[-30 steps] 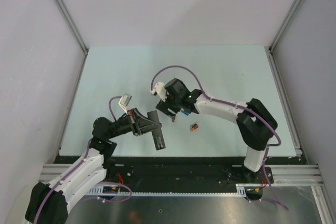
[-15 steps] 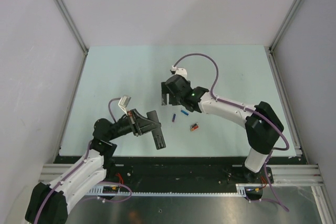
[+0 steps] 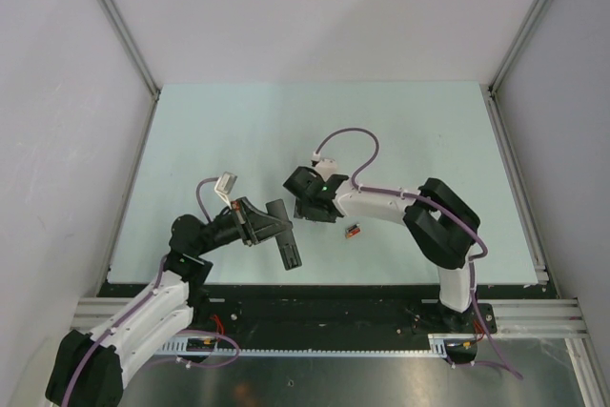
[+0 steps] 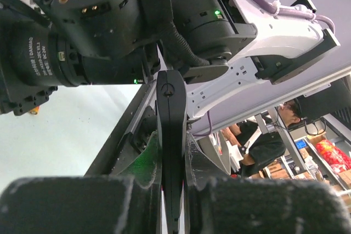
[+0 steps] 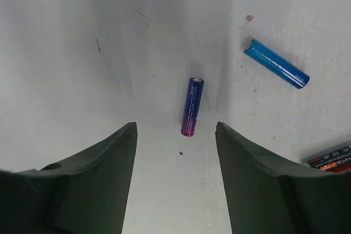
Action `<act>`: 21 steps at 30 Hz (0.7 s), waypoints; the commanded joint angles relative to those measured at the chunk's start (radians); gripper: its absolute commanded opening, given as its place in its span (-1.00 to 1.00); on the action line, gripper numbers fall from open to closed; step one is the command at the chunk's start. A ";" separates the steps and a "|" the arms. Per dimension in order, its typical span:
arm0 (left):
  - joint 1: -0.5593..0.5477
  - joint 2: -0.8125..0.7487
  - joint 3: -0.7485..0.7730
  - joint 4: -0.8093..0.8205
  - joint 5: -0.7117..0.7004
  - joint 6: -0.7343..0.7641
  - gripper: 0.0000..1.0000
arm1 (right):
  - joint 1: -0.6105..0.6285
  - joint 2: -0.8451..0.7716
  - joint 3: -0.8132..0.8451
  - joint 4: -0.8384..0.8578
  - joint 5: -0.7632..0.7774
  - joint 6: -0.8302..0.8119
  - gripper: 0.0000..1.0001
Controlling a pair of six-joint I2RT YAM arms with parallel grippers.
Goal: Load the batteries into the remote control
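The black remote control (image 3: 289, 254) is held out over the table's near part, and my left gripper (image 3: 276, 224) is shut on it. In the left wrist view the remote (image 4: 171, 113) shows edge-on between the pads of that gripper (image 4: 173, 154). My right gripper (image 3: 305, 209) points down at the table and stands open (image 5: 174, 131). A dark blue battery with a magenta end (image 5: 192, 106) lies just ahead of its gap, untouched. A lighter blue battery (image 5: 276, 71) lies to the right. A red-orange battery (image 3: 354, 231) lies further right (image 5: 333, 160).
The pale green table (image 3: 219, 140) is walled by white panels with metal posts at the back corners. A black strip and metal rail (image 3: 324, 291) run along the near edge. The right arm's wrist (image 4: 219, 20) hangs close beside the remote's far end.
My right gripper has come down and toward the near edge, now covering the two blue batteries in the top view. Its jaws have narrowed somewhat. The left arm and remote have not moved.
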 commanded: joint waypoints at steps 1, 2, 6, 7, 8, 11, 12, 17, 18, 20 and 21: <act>-0.004 0.000 0.008 0.027 -0.009 -0.012 -1.00 | 0.012 0.010 0.025 -0.012 0.027 0.053 0.25; -0.004 0.000 0.002 0.026 -0.010 -0.012 -1.00 | 0.014 0.011 0.025 -0.019 0.034 0.054 0.23; -0.004 0.000 -0.007 0.022 -0.018 -0.009 -1.00 | 0.012 0.025 0.025 -0.049 0.034 0.073 0.15; -0.004 0.003 -0.007 0.024 -0.019 -0.009 -1.00 | 0.015 0.029 0.025 -0.055 0.034 0.077 0.11; -0.004 0.001 -0.007 0.024 -0.018 -0.009 -1.00 | 0.020 0.031 0.025 -0.060 0.037 0.086 0.10; -0.004 0.003 -0.010 0.022 -0.018 -0.012 -1.00 | 0.029 0.045 0.025 -0.078 0.043 0.119 0.06; -0.004 0.001 -0.013 0.021 -0.019 -0.012 -1.00 | 0.034 0.049 0.025 -0.083 0.047 0.128 0.06; -0.004 0.010 -0.029 0.019 -0.033 -0.018 -1.00 | 0.035 0.079 0.033 -0.075 0.044 0.162 0.05; -0.004 0.015 -0.029 0.019 -0.033 -0.015 -1.00 | 0.037 0.088 0.037 -0.085 0.044 0.163 0.05; -0.004 0.018 -0.027 0.018 -0.032 -0.015 -0.99 | 0.037 0.098 0.045 -0.094 0.048 0.163 0.02; -0.004 0.018 -0.027 0.018 -0.035 -0.015 -1.00 | 0.037 0.100 0.045 -0.095 0.048 0.163 0.02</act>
